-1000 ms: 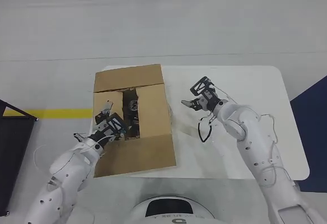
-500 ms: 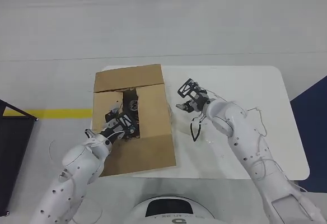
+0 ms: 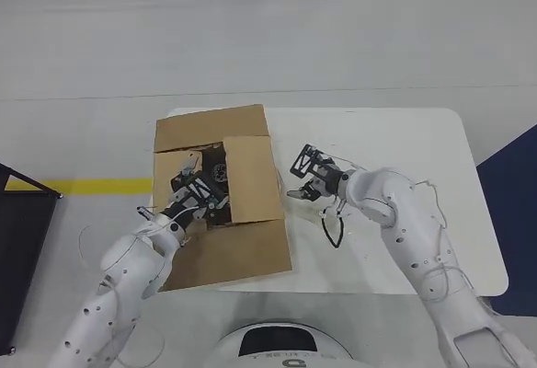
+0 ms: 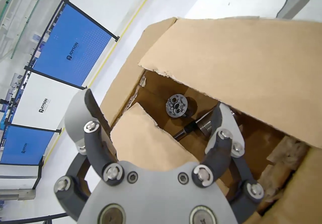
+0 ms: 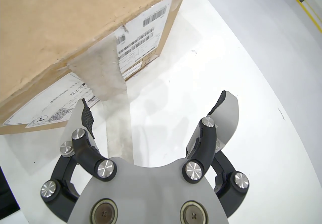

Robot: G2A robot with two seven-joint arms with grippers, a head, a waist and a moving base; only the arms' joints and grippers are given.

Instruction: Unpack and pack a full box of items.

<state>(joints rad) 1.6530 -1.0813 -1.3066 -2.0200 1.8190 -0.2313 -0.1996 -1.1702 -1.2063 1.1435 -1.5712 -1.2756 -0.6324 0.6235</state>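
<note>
Noting cardboard box (image 3: pixel 222 235) at the 9 o'clock end of white table (image 3: pixel 406 156). Flaps unsealed: far flap (image 3: pixel 211 129) folded out toward 12 o'clock, near flap (image 3: pixel 236 258) out toward 6 o'clock, side flap (image 3: pixel 250 179) lying over the 3 o'clock part of the opening, with a dark gap beside it.

Seen through that gap: round grey metal part (image 4: pixel 176 108) with holes, dark shaft (image 4: pixel 192 127) just beside it, crumpled brown paper (image 4: pixel 284 154) deeper in.

Left gripper (image 3: pixel 195 190) placed at the 9 o'clock edge of the opening, jaws spread wide, straddling short inner flap (image 4: pixel 148 139), one finger outside it and the other inside the box. Not clamped; contact cannot be told.

Right gripper (image 3: pixel 307 175) placed at 3 o'clock of the box, low over bare table, near the side wall. Jaws wide, nothing between them.

Markings on that wall: barcode label (image 5: pixel 141 41), second label (image 5: pixel 55 106) carrying a code square and a circled letter, cloudy tape strip (image 5: pixel 108 69) between them. Printed barrier panels (image 4: pixel 73 51), blue and white, in the room beyond.
</note>
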